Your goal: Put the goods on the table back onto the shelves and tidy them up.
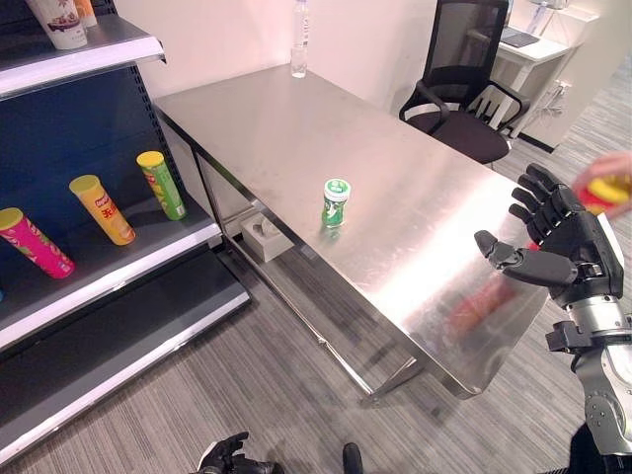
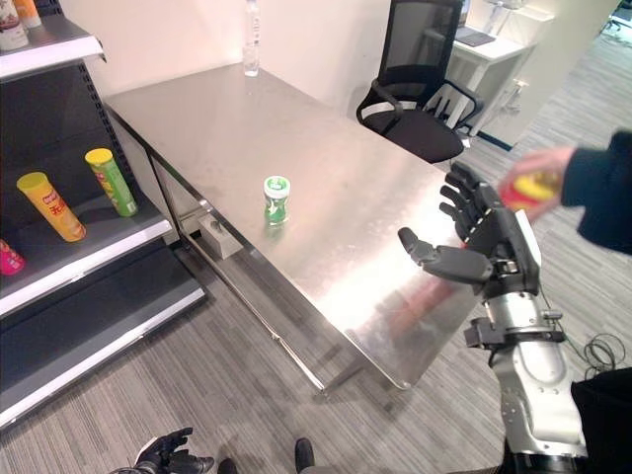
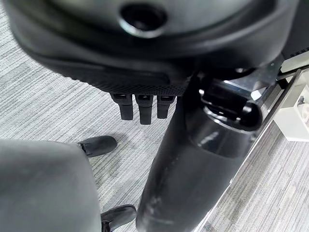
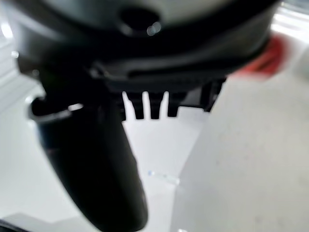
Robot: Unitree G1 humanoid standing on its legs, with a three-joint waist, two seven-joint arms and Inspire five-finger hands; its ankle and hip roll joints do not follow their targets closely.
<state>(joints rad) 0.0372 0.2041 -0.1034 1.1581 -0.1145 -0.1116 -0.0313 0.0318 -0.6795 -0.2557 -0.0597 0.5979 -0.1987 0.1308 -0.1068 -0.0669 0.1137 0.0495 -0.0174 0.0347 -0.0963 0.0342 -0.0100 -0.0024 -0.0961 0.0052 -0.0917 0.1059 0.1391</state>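
Note:
A small green can (image 1: pixel 337 201) stands upright near the middle of the steel table (image 1: pixel 257 118). My right hand (image 1: pixel 571 242) hovers open above the table's right end, with its fingers spread and its thumb pointing left. Just behind it a person's hand (image 2: pixel 538 168) holds a red tube with a yellow lid (image 2: pixel 530 188). That tube shows as a red blur (image 4: pixel 268 55) past my right hand's fingers (image 4: pixel 150 108). My left hand (image 1: pixel 232 456) hangs low over the carpet, its fingers (image 3: pixel 140 108) relaxed and holding nothing.
The shelf unit (image 1: pixel 118 262) on the left holds a pink tube (image 1: pixel 35 242), a yellow tube (image 1: pixel 102 209) and a green tube (image 1: pixel 162 185). Cups (image 1: pixel 59 22) sit on its upper shelf. A clear bottle (image 1: pixel 299 39) stands at the table's far end. A black office chair (image 1: pixel 464 89) stands behind.

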